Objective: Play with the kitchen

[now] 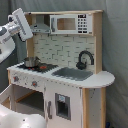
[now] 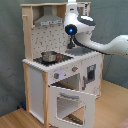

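1 kitchen [image 1: 65, 75]: 1 microwave [image 1: 70, 23], 1 faucet [image 1: 85, 60], 1 sink [image 1: 72, 74], 1 pot [image 2: 49, 56] on stove, 1 oven door [image 2: 70, 102] open, 1 arm [image 2: 100, 44].

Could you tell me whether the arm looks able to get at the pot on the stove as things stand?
Probably yes: the pot sits uncovered on the stove with open space beneath the hood, and the arm hovers nearby.
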Tool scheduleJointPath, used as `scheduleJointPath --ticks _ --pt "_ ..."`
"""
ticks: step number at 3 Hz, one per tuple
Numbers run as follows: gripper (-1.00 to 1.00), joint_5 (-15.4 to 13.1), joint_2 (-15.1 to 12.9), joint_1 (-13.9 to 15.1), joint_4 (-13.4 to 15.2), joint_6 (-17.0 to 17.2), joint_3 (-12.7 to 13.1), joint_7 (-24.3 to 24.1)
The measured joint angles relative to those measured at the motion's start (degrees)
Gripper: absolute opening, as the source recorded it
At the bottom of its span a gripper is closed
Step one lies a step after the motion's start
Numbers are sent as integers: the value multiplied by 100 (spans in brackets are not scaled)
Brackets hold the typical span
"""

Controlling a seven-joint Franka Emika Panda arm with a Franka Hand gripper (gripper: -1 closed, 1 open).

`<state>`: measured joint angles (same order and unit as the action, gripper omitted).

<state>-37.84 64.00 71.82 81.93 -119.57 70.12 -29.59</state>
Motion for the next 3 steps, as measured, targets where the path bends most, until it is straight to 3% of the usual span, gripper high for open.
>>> scheduleJointPath --ticks 1,2,3 --pt "100 440 0 371 -26 27 103 -2" --pt "100 604 -10 610 -216 27 196 5" --pt "-100 625 -11 636 -245 26 203 9"
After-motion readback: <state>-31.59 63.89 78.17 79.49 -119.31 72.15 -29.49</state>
